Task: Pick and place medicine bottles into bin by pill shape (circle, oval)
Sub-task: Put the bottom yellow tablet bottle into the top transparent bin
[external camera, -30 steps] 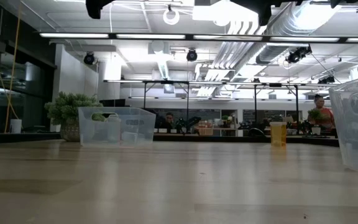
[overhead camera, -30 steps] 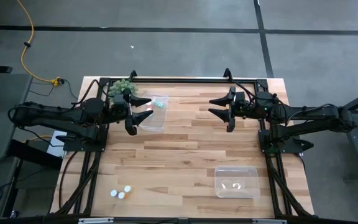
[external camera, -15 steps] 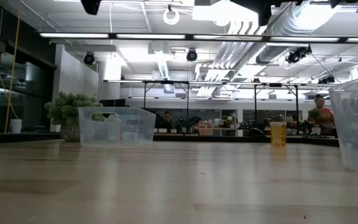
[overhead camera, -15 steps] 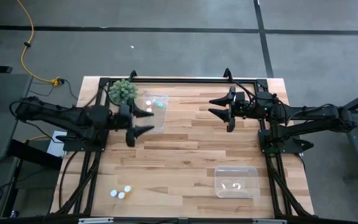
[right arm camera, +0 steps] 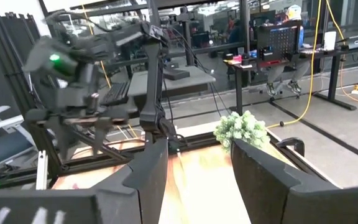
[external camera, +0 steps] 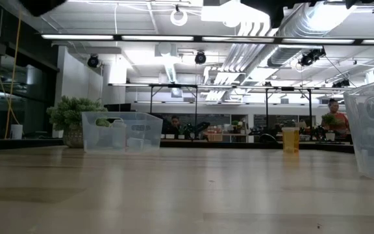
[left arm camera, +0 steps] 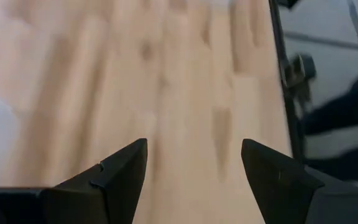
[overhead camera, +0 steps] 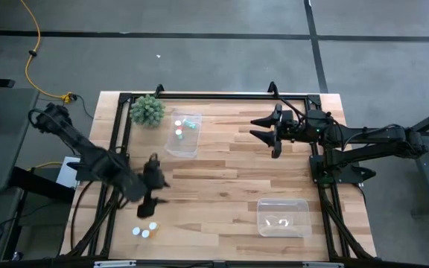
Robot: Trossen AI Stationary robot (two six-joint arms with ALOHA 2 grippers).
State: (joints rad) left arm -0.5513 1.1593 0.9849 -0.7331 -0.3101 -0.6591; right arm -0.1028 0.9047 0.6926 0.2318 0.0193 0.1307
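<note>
Medicine bottles (overhead camera: 145,230) sit on the table just beyond the left gripper's (overhead camera: 153,202) parted jaws

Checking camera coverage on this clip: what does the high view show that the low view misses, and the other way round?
Only the high view shows both arms: the left hand, open, above three medicine bottles at the table's near left, and the right hand, open, waiting at the far right. Only the low view shows the room behind, with a person. Both show the green plant, the far clear bin, the near clear bin and the wooden table.
</note>
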